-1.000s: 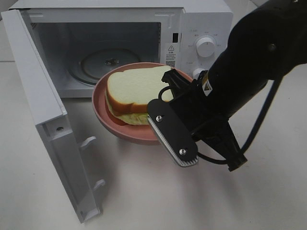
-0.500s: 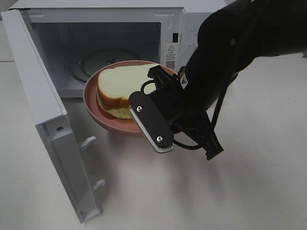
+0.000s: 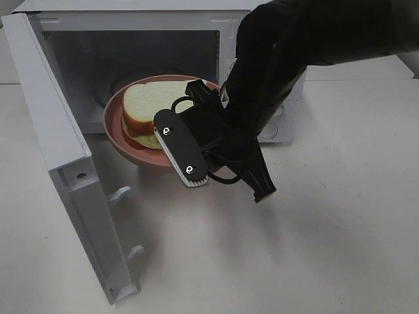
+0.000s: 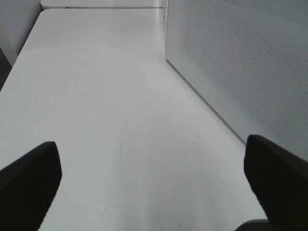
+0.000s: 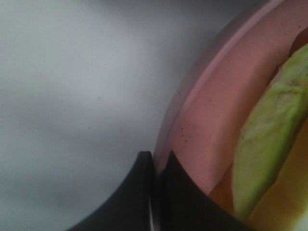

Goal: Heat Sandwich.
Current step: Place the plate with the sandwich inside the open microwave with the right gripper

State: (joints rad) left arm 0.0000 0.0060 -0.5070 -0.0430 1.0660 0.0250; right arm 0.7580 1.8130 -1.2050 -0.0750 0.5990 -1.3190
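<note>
since the microwave [image 3: 131, 21] can take nothing in while shut, its door [image 3: 59, 144] stands swung fully open at the near left, edge-on above the bench [image 3: 294, 261]. to the right of it, the right pincer [image 5: 155, 162] is clenched on the near-right rim of the pink plate [image 3: 111, 127]. the wrist view shows its two dark tips pinching that rim between them, with the green layer just inside. gripping the rim rather than the food makes sense: the plate carries the load flat and the bread is not squeezed. the plate hangs clear of the bench, with a shadow beneath it, and is roughly level so that nothing slides.

the sandwich [image 3: 154, 101] lies on the plate, pale bread uppermost, at the mouth of the microwave. its far part appears to be past the sill while the plate's near rim is outside. the arm reaches in from the right and covers the control panel, which lines the plate up to go straight in. the step in hand looks like carrying the plate into the cavity; setting it down, letting go and shutting the door are not yet done. whether the plate's far edge touches the cavity floor cannot be told.

out of the high view, the left pincer [image 4: 150, 144] is released. its fingers are spread wide over bare bench beside a pale perforated wall [image 4: 240, 62], holding nothing and parked out of the way.
</note>
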